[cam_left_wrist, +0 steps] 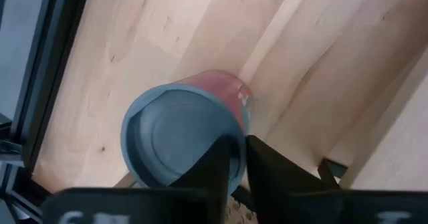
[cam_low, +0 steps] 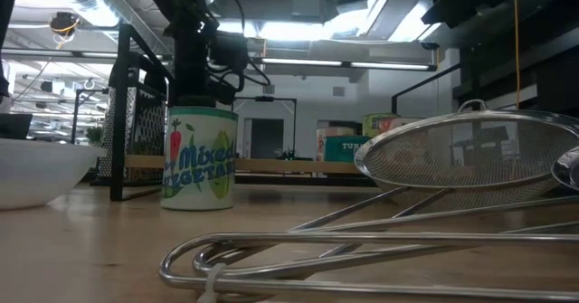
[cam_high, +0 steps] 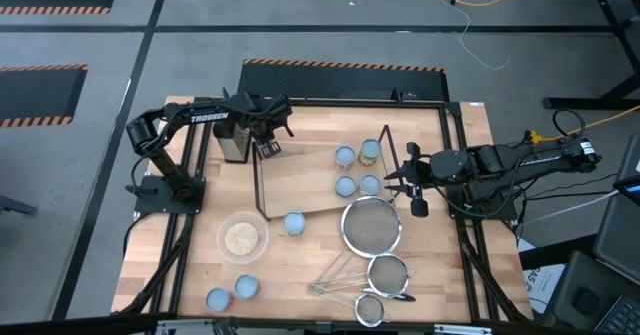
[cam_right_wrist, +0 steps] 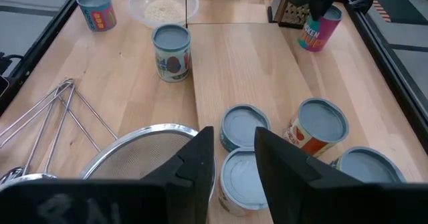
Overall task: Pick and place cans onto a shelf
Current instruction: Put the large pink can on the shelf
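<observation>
My left gripper (cam_high: 268, 140) is shut on a red-labelled can (cam_left_wrist: 180, 137) at the far left end of the light-wood shelf (cam_high: 305, 180). The can also shows in the right wrist view (cam_right_wrist: 319, 30), tilted. Several cans (cam_high: 357, 170) stand upright on the shelf's right half. One can (cam_high: 293, 223) stands on the table by the shelf's near edge, and two cans (cam_high: 232, 293) stand near the front left. My right gripper (cam_right_wrist: 234, 150) is open and empty, above the shelf's right end (cam_high: 398, 182). My left gripper pinches the can's rim (cam_left_wrist: 235, 138) between its two fingers, one finger over the round blue-silver top and one outside on the wall. The fingers come from above. The can sits tilted in the hold; whether its lower end touches the wood, I cannot tell.
A dark box grater (cam_high: 235, 140) stands just left of the held can. A clear bowl of grains (cam_high: 243, 238) sits at the near left. Wire-mesh strainers (cam_high: 372, 225) lie at the near right, below my right gripper. Black wire frames (cam_high: 388, 155) stand at the shelf's ends.
</observation>
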